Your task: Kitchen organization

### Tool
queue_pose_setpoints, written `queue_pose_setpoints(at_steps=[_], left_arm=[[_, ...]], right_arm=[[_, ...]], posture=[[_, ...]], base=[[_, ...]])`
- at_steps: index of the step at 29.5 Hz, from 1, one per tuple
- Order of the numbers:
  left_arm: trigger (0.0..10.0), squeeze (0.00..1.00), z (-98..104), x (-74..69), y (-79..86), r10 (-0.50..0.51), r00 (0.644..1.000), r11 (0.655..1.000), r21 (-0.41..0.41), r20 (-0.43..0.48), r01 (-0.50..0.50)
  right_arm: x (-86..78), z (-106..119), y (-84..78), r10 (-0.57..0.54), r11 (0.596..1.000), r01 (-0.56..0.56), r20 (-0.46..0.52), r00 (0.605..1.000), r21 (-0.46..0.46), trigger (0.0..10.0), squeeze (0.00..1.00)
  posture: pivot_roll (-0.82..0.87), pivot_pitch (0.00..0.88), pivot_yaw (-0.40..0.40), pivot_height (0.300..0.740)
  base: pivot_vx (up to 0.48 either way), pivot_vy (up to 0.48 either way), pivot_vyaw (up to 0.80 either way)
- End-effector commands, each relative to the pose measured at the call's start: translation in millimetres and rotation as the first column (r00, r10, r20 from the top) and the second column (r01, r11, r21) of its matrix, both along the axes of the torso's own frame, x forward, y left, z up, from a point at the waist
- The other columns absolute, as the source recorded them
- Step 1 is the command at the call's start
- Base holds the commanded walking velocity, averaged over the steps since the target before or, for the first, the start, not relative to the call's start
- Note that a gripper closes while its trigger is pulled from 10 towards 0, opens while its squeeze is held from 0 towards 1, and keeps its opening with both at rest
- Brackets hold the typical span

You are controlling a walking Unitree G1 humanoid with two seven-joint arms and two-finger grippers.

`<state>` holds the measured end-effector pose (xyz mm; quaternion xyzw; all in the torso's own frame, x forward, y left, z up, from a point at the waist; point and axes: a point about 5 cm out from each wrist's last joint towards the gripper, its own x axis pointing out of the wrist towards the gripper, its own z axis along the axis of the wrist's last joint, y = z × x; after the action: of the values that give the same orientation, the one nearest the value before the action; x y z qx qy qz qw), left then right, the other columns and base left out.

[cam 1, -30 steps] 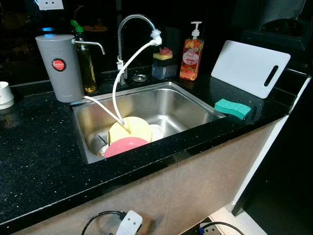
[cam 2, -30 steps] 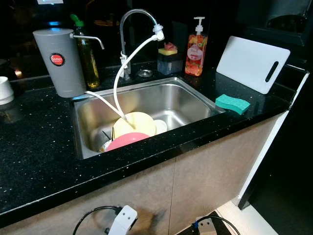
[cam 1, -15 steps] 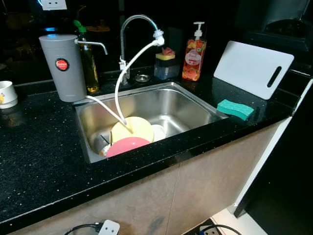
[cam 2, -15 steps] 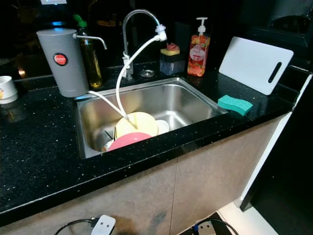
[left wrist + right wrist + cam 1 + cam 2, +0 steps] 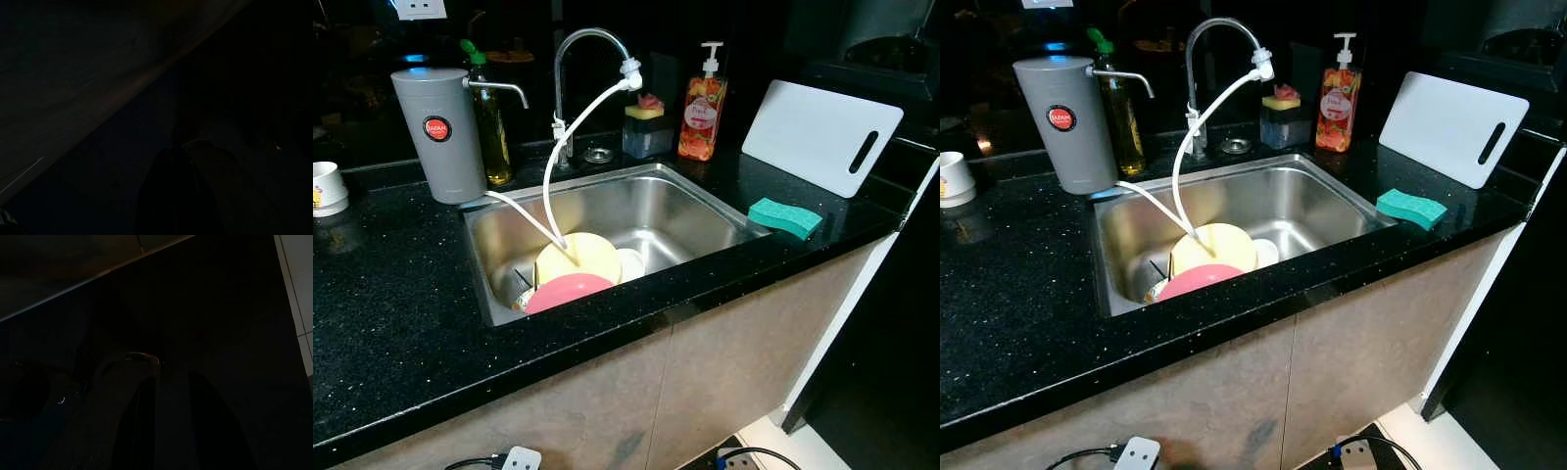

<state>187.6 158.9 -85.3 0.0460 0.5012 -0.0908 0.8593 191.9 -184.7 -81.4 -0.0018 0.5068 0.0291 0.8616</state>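
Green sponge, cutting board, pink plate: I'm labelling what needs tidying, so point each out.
green sponge (image 5: 785,217), left eye view, top face.
cutting board (image 5: 808,133), left eye view, flat middle.
pink plate (image 5: 566,291), left eye view, middle.

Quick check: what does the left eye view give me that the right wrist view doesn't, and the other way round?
Left eye view: the steel sink holding a yellow plate and a pink plate, the faucet, a green sponge and a white cutting board on the black counter. Right wrist view: very dark, with the right pincer a faint outline. Both: probably the pale floor, seen at an edge.
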Motion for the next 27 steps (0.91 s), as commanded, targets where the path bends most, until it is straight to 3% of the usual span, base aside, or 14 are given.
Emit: queue_pose_setpoints(at_steps=[1, 18, 27], left_arm=[[10.0, 0.00, -1, -2.1, -2.1, 0.018, 1.000, 1.000, -0.008, 0.000, -0.018], [10.0, 0.00, -1, -1.9, 2.8, 0.024, 1.000, 1.000, -0.011, 0.009, -0.023], [10.0, 0.00, 5, 9.6, 3.3, 0.004, 1.000, 1.000, -0.010, 0.031, -0.004]], right_arm=[[0.8, 0, 0.6, 0.004, 1.000, -0.004, 0.003, 1.000, -0.001, 10.0, 0.00], [3.2, 1, 4.6, 0.000, 1.000, 0.000, 0.014, 1.000, -0.002, 10.0, 0.00], [4.7, 3, -7.9, -0.002, 0.999, 0.003, 0.018, 1.000, -0.040, 10.0, 0.00]], posture=[[0.00, 0.044, -0.027, 0.740], [-0.01, 0.052, -0.018, 0.740], [0.00, 0.060, -0.006, 0.740]], base=[[0.000, 0.000, 0.00], [0.000, 0.000, 0.00], [0.000, 0.000, 0.00]])
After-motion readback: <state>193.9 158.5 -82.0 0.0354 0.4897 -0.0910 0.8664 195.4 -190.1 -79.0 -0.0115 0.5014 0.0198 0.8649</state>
